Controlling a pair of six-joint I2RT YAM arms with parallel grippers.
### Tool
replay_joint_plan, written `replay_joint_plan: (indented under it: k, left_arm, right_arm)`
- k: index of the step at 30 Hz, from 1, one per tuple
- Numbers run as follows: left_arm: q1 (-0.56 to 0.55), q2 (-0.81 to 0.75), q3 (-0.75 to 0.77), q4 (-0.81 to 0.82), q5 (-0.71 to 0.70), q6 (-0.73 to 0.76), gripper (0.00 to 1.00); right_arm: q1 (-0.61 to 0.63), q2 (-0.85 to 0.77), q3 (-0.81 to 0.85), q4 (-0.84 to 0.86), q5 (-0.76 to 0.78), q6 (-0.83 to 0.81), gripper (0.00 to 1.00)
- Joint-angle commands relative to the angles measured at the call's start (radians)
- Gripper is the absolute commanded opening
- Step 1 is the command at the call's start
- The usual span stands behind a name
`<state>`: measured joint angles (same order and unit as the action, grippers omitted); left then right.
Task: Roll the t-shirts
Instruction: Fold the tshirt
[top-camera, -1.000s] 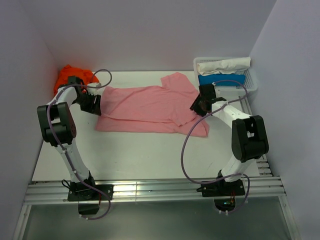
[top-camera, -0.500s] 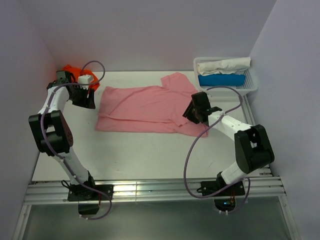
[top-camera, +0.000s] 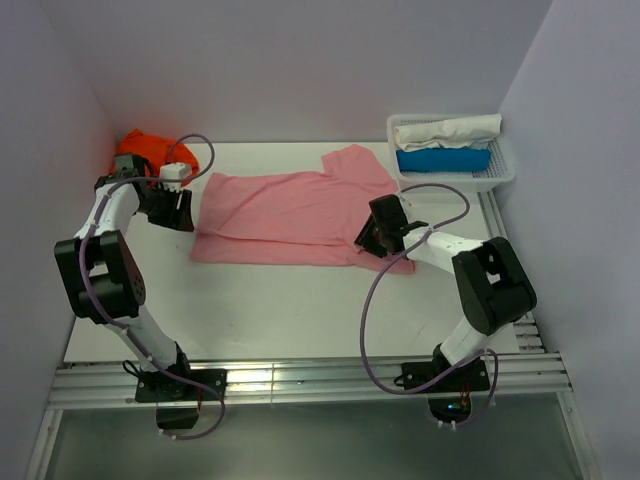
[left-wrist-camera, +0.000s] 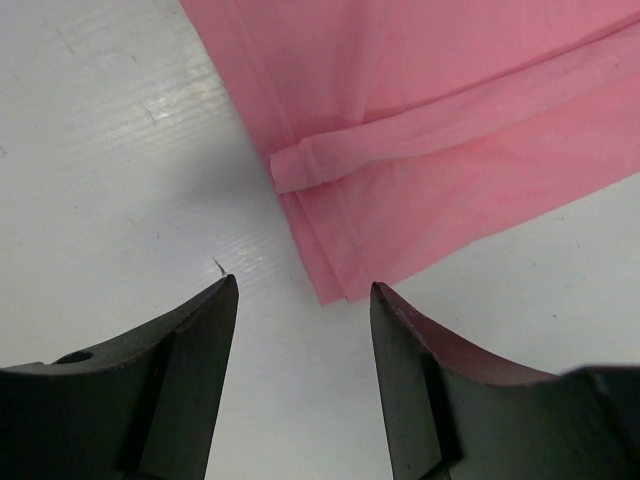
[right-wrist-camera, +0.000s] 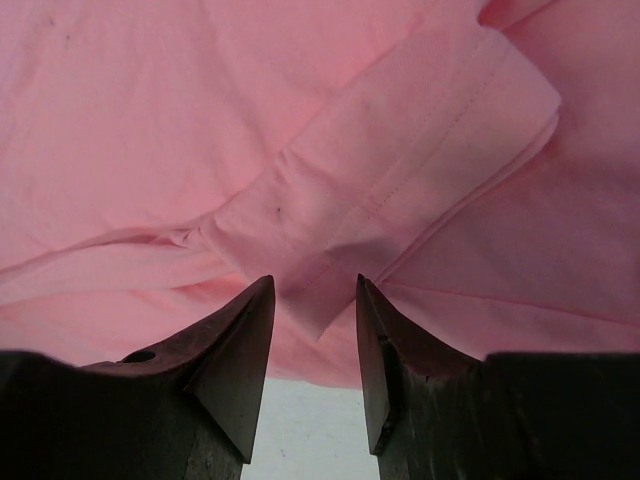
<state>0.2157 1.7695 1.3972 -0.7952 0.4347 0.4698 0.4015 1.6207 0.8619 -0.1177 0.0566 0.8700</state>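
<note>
Only my top view shows the orange shirt (top-camera: 140, 147) in the corner, while wrist views show my left hand (left-wrist-camera: 303, 290) and right hand (right-wrist-camera: 312, 285) part open, empty, at the pink shirt (top-camera: 285, 205) on the tabletop (top-camera: 280, 300).

The shirt (top-camera: 290, 215) lies on the table (top-camera: 280, 300), midway across, between my grippers. My left gripper (left-wrist-camera: 303, 285) is over bare table just beside the shirt's left edge. My right gripper (right-wrist-camera: 314, 280) is over its right sleeve. The second shirt (top-camera: 140, 148) sits in the far left corner, behind my left gripper. The basket (top-camera: 505, 172) stands far right, holding a back roll (top-camera: 445, 131) and a front roll (top-camera: 442, 160).
</note>
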Motion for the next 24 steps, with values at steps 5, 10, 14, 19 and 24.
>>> replay_joint_plan:
  k: [5,10,14,19,24]
  left_arm:
    - [-0.003,-0.068,-0.023,-0.016,0.039,0.032,0.6]
    - [-0.003,-0.074,-0.038,-0.015,0.044,0.033,0.59]
    - [-0.003,-0.079,-0.043,-0.016,0.049,0.036,0.59]
    - [-0.003,-0.082,-0.043,-0.021,0.047,0.039,0.59]
    - [-0.003,-0.079,-0.043,-0.021,0.048,0.039,0.58]
  right_arm:
    - [0.028,-0.024,0.013,0.016,0.029,0.029,0.45]
    - [0.04,-0.054,-0.02,0.023,0.034,0.047,0.46]
    - [0.056,-0.059,-0.03,0.029,0.046,0.061,0.47]
    - [0.06,-0.053,-0.035,0.03,0.048,0.069,0.47]
    - [0.062,-0.039,-0.028,0.03,0.061,0.073,0.44]
